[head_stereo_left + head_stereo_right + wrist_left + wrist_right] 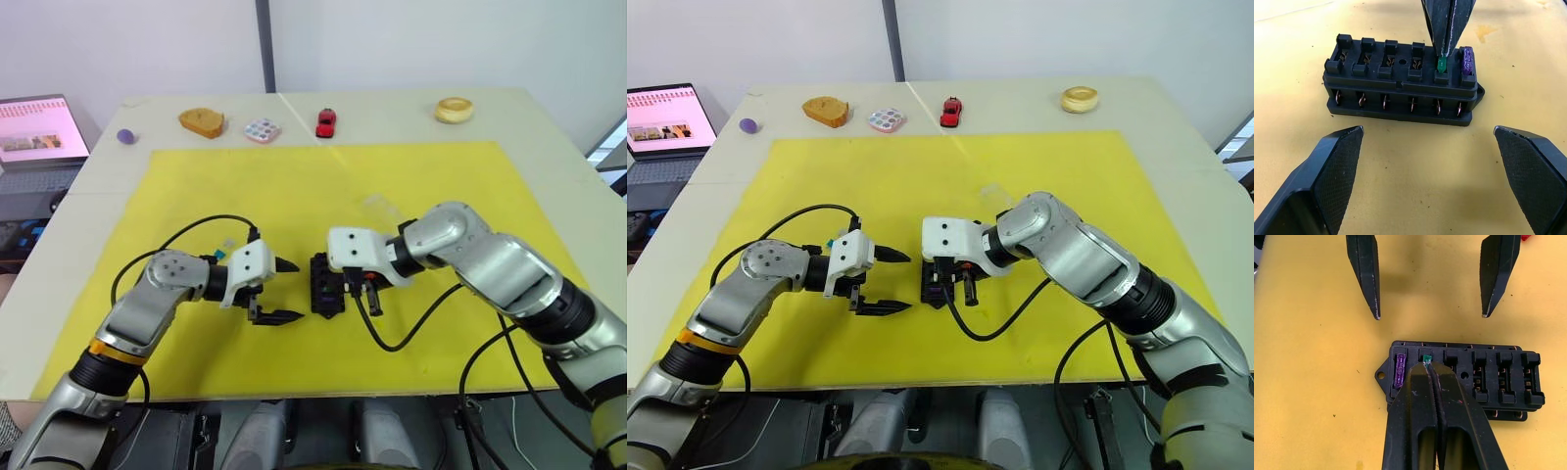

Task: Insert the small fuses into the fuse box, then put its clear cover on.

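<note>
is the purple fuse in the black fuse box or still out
In. The small purple blade fuse sits in the end slot of the black rectangular fuse box, beside the green fuse pressed by the right tool.

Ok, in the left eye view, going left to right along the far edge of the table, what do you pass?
Purple ball → brown bread-like piece → pastel multicoloured tile → red toy car → tan ring-shaped piece.
</note>
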Robot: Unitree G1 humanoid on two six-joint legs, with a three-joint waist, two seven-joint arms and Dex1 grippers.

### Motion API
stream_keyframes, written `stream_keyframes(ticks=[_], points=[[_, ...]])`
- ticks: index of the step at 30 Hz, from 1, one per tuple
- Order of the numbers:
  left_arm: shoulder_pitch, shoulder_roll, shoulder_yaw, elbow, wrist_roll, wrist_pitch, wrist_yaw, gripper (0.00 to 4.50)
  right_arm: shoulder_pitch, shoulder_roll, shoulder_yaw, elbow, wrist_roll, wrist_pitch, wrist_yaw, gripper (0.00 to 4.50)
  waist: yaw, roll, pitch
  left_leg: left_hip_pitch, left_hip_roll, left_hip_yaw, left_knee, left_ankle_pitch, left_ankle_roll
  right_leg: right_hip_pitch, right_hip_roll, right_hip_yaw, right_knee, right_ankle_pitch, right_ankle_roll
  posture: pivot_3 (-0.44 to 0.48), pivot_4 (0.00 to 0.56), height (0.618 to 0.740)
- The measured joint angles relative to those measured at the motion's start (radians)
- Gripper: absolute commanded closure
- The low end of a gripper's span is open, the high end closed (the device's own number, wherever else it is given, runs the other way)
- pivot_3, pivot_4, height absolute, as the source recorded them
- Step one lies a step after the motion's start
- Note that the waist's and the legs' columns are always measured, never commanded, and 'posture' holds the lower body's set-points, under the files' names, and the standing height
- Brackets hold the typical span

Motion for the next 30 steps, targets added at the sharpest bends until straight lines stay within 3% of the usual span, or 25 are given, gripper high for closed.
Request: stream_keyframes(ticks=[8,12,17,20,26,27,30], points=[[0.001,0.000,0.018,-0.015,-0.017,0.034,0.003,0.00,0.000,0.017,-0.040,0.030,0.013,0.008,0.015,4.47,0.000,0.000,0.000,0.000,0.000,0.000,0.000,0.000,0.000,0.000,0.000,0.000,0.000,0.000,0.000,0.000,0.150,0.740],[0.001,0.018,0.068,-0.066,-0.085,0.119,0.001,0.00,0.003,0.046,-0.168,0.047,0.055,-0.044,-0.005,4.47,-0.002,0.000,0.000,-0.001,0.000,0.000,0.000,0.000,0.000,-0.001,0.000,0.000,0.000,0.000,0.000,0.000,0.150,0.740],[0.045,0.130,0.222,-0.156,-0.201,0.278,0.018,0.00,0.053,-0.003,-0.342,0.049,0.072,-0.167,-0.023,4.47,-0.001,0.000,0.000,-0.001,0.000,0.000,0.000,0.000,0.000,-0.001,0.000,0.000,0.000,0.000,0.000,0.000,0.150,0.740],[0.093,0.191,0.330,-0.181,-0.252,0.351,0.043,0.00,0.108,-0.104,-0.386,0.071,0.071,-0.217,0.016,3.53,0.002,0.000,0.000,-0.001,0.000,0.000,0.000,0.000,0.000,-0.001,0.000,0.000,0.000,0.000,0.000,0.000,0.150,0.740],[0.340,0.348,0.636,-0.132,-0.285,0.412,0.031,0.00,0.257,-0.329,-0.557,0.259,0.065,-0.318,0.095,0.42,-0.006,0.002,0.001,0.000,0.001,0.002,-0.003,0.000,0.000,-0.002,0.000,0.001,-0.001,0.000,-0.001,0.000,0.150,0.740],[0.383,0.360,0.669,-0.110,-0.282,0.410,0.018,0.00,0.278,-0.350,-0.579,0.287,0.062,-0.339,0.101,0.08,-0.006,0.003,0.001,0.000,0.001,0.002,-0.003,0.000,0.000,-0.002,0.000,0.001,-0.001,-0.001,-0.001,0.000,0.150,0.740],[0.491,0.377,0.742,-0.038,-0.258,0.379,-0.017,0.00,0.360,-0.398,-0.621,0.373,0.038,-0.418,0.116,0.08,-0.003,0.003,0.001,0.000,0.001,0.002,-0.003,0.000,0.000,-0.001,0.000,0.001,-0.001,-0.001,-0.002,0.000,0.150,0.740]])
